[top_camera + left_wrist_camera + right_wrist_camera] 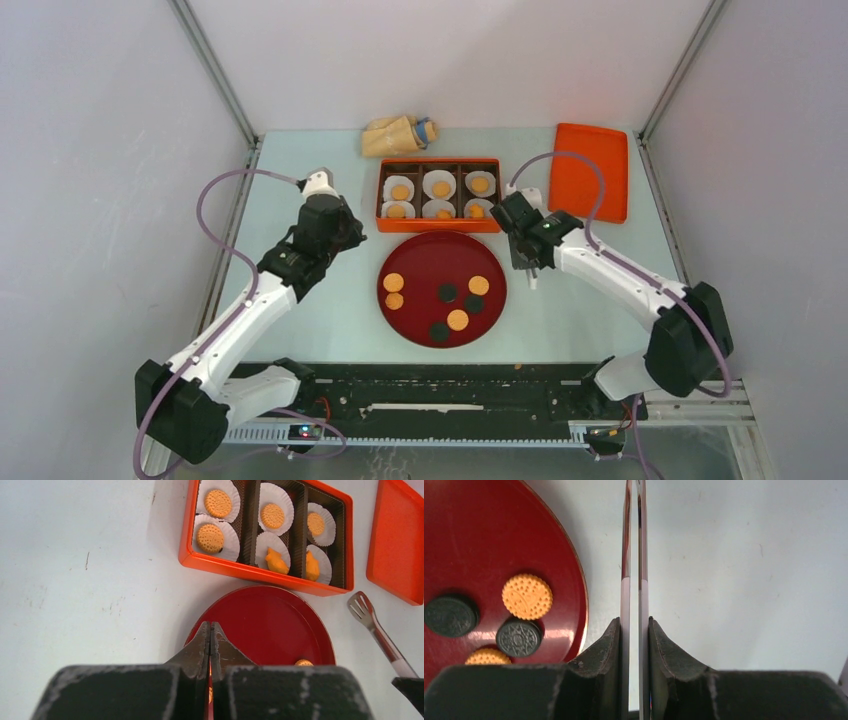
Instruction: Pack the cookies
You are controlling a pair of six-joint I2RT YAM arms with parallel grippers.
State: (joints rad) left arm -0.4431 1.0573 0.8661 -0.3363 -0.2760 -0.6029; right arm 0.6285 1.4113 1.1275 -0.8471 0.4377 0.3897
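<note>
Four cookies (479,285) are left loose on the red plate (469,540), mixed with three dark discs (518,637). All six lined places in the orange box (240,571), at the top of the left wrist view, are seen to be filled already. The right end effector (634,622) is clamped on a pair of tongs (634,555), whose two blades are squeezed almost together. In the right wrist view their long axis runs straight up the frame, over bare table (749,580) just outside the plate's rim. The nearest orange cookie (527,596) lies to the left of the blades, inside the rim and touching one dark disc at its lower edge. The coming move is judged to turn on this: the tongs must be carried leftward across the rim and the blades let apart before that cookie can be straddled. The left end effector (210,630) is shut, with its fingertips touching and nothing evidently held, and it is placed just beyond the plate's upper-left rim. The two cookies at the plate's left are nearer to it in the top view. It carries no tool, though, so the tonged right arm is judged better placed for the right-hand pair.
</note>
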